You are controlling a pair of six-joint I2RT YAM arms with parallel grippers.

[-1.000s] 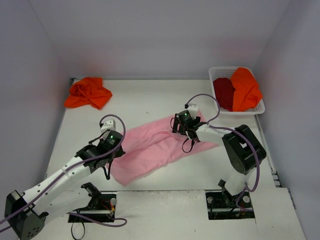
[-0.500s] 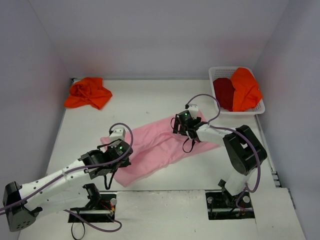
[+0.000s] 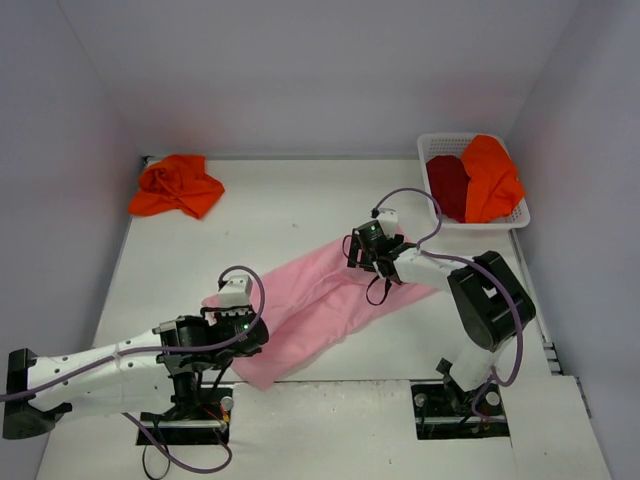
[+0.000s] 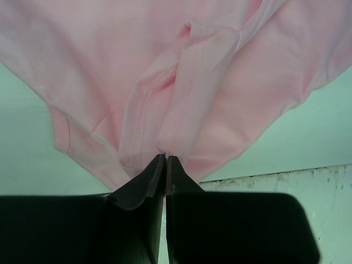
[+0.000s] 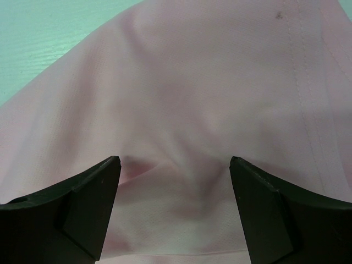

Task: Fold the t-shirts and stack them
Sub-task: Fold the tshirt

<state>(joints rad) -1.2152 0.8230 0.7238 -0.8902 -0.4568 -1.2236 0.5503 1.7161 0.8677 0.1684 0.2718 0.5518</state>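
Pinching the pink t-shirt is the left pincer, right pincer agape

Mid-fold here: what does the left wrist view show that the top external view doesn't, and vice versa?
Left wrist only: the left end effector pinched shut on a bunched seam of the light pink cloth t-shirt. Top external only: the right end effector over that shirt's far end, a crumpled bright orange cloth t-shirt at the far left, and a white latticed plastic basket holding a dark red cloth t-shirt and a second orange t-shirt. Both: the pink shirt spread over the pale table.
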